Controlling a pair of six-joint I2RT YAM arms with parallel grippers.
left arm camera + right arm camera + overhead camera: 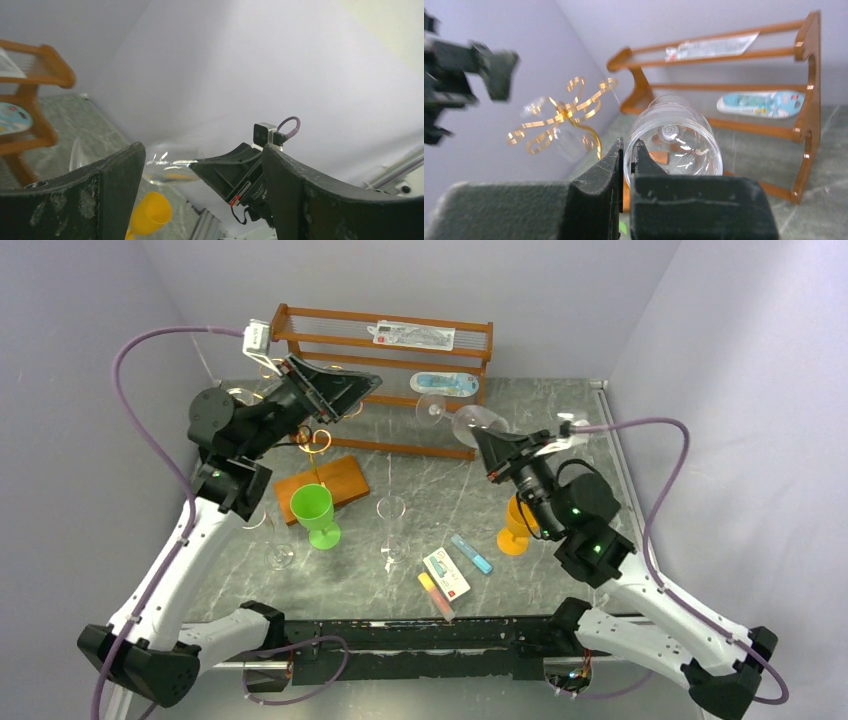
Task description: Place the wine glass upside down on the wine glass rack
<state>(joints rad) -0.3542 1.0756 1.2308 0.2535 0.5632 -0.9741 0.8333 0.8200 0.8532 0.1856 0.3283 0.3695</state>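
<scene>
My right gripper (482, 440) is shut on the rim of a clear wine glass (468, 420). It holds the glass on its side in the air, foot toward the wooden shelf. In the right wrist view the jaws (627, 147) pinch the glass wall (674, 137). The gold wire rack (315, 440) stands on its small wooden base (335, 485), left of the glass; it also shows in the right wrist view (561, 112). My left gripper (365, 390) is open and empty, raised above the rack. Its view (202, 155) looks at the held glass (170, 167).
A two-tier wooden shelf (385, 350) with packets stands at the back. A green cup (315, 512), a tall clear flute (390, 525), a clear glass (278, 552), an orange cup (517, 525) and small packets (447, 575) sit on the table.
</scene>
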